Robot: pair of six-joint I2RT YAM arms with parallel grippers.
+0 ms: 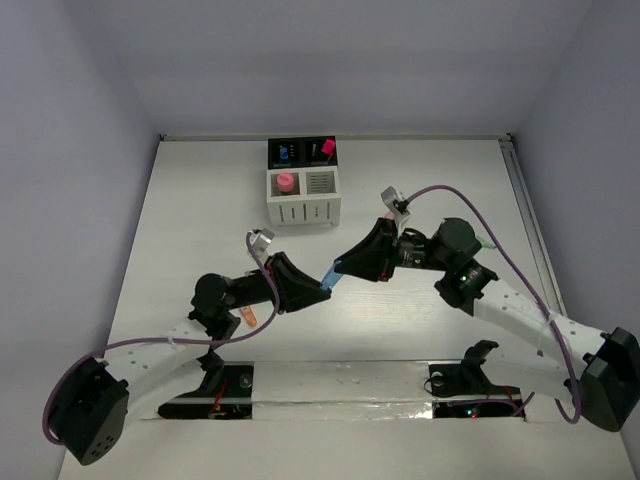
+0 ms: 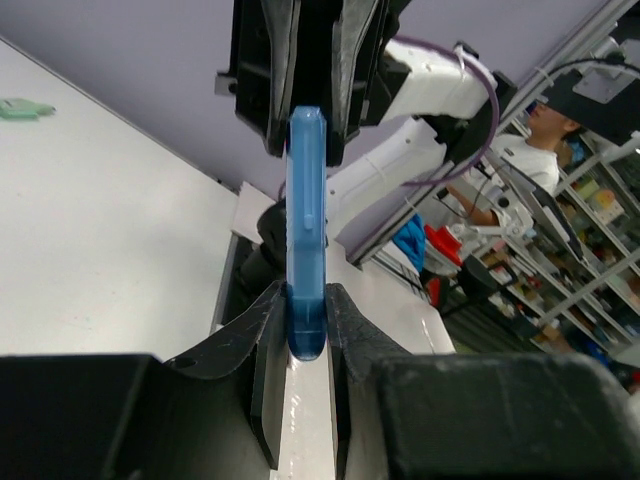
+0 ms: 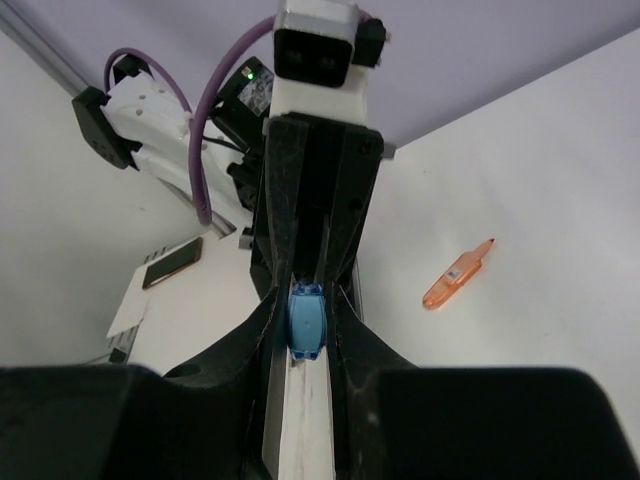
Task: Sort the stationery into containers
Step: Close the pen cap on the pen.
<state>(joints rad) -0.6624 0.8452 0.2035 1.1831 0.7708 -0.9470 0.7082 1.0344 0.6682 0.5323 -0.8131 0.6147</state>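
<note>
A blue pen (image 1: 330, 275) hangs in the air above the table's middle, held at both ends. My left gripper (image 1: 318, 290) is shut on its lower end, and in the left wrist view (image 2: 305, 300) the pen (image 2: 305, 210) runs up into the other gripper. My right gripper (image 1: 340, 266) is shut on its upper end; the right wrist view (image 3: 306, 312) shows the pen end-on (image 3: 306, 325). An orange pen (image 1: 249, 317) lies on the table under my left arm and also shows in the right wrist view (image 3: 457, 274). The containers (image 1: 303, 185) stand at the back.
A pink-capped item (image 1: 286, 182) stands in the left white cup; a blue item (image 1: 286, 153) and a pink one (image 1: 327, 149) stand in the black cups. A green item (image 1: 487, 243) lies by my right arm and shows in the left wrist view (image 2: 25, 108).
</note>
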